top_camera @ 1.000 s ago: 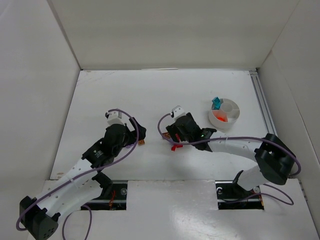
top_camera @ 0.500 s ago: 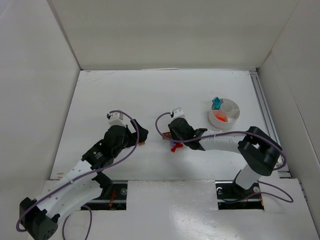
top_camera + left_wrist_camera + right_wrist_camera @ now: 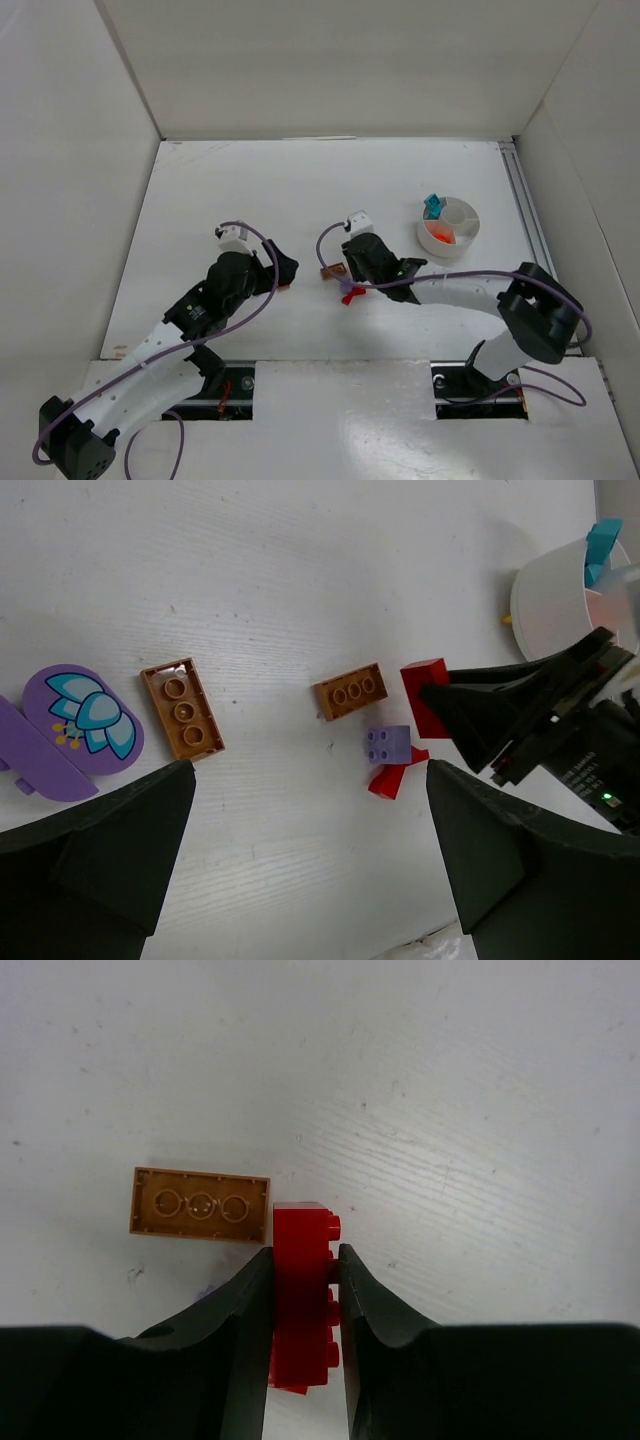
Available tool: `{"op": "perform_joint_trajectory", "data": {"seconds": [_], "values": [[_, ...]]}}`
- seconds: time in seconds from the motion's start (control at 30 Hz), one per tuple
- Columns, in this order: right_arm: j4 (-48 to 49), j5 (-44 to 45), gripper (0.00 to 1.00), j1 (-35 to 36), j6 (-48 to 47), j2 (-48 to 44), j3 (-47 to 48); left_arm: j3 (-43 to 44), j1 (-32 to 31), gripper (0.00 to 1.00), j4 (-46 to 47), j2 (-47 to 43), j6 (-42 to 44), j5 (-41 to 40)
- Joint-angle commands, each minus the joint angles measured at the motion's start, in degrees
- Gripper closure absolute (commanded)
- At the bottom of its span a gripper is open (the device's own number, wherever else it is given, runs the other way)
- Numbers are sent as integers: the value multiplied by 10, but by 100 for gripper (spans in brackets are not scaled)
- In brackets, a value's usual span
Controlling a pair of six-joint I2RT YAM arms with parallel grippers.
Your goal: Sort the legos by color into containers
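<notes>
My right gripper (image 3: 303, 1260) is shut on a red lego brick (image 3: 303, 1305) held above the table, one finger pressed on each side. A brown lego (image 3: 200, 1204) lies just left of it. In the left wrist view the same red brick (image 3: 422, 685) shows beside a small purple lego (image 3: 388, 745) and a red piece (image 3: 392, 778). My left gripper (image 3: 310, 780) hangs open above bare table, with nothing between its fingers. A second brown lego (image 3: 183, 709) lies to its left. The white bowl (image 3: 432, 246) holds a teal lego (image 3: 433, 206) and orange bits (image 3: 443, 235).
Purple pieces, one printed with a flower (image 3: 85, 720), lie at the far left of the left wrist view. White walls enclose the table on three sides. A rail (image 3: 528, 220) runs along the right edge. The bowl (image 3: 545, 610) stands right of the right gripper.
The right gripper's jaws have closed from wide open onto the red lego, and that arm's elbow has shifted a little. The left arm has stayed in place, open.
</notes>
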Motion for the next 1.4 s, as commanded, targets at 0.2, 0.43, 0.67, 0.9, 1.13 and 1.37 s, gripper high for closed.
{"op": "perform_joint_trajectory", "data": {"seconds": [0.2,0.43,0.67,0.9,1.13,1.37], "values": [[130,-15,85,-84,-287,-213,-74,-5,0,0,80,10,40,59],[170,-169,85,-294,-414,-419,-162,1,0,0,126,43,64,91],[170,-189,85,-432,-426,-484,-181,25,0,0,165,93,75,102],[176,-245,85,-522,-360,-421,-205,43,5,0,172,153,75,102],[243,-253,85,-522,-322,-404,-250,48,5,0,185,185,75,113],[344,-241,84,-522,-288,-392,-305,48,5,0,185,185,80,118]]}}
